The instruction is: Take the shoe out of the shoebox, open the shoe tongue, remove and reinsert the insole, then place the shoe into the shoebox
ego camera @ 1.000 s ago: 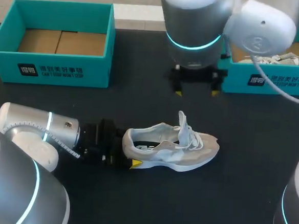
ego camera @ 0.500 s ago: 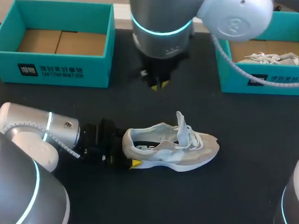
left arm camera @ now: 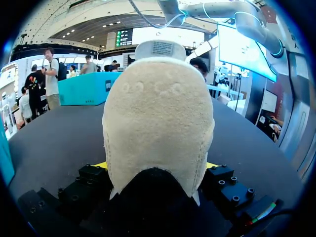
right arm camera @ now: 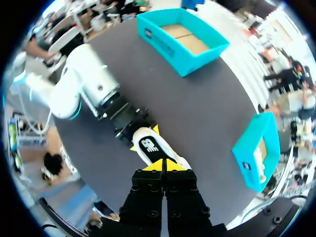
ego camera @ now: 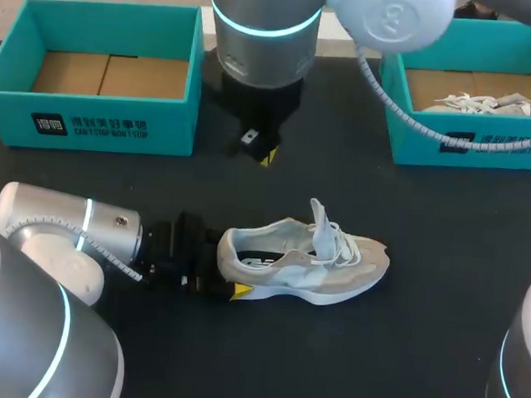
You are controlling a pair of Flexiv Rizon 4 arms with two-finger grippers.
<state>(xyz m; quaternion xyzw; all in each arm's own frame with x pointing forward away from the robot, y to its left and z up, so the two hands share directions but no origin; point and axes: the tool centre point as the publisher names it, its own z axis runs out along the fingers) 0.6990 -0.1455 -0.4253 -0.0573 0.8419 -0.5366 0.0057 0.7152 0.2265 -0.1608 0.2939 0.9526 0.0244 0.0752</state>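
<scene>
Clamping the heel of the shoe on the worktop, the left gripper holds it; the right gripper hangs above, fingers pressed together, empty.

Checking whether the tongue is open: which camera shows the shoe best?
Head view: the shoe lies side-on, whole, tongue standing up. The left wrist view shows only its heel, close up. The right wrist view shows just the heel end; the right gripper hides the rest.

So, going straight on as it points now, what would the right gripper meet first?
Most likely the shoe, at its heel, which the left gripper holds. The right gripper points down toward it; depth is unclear, so perhaps the table beside it.
</scene>
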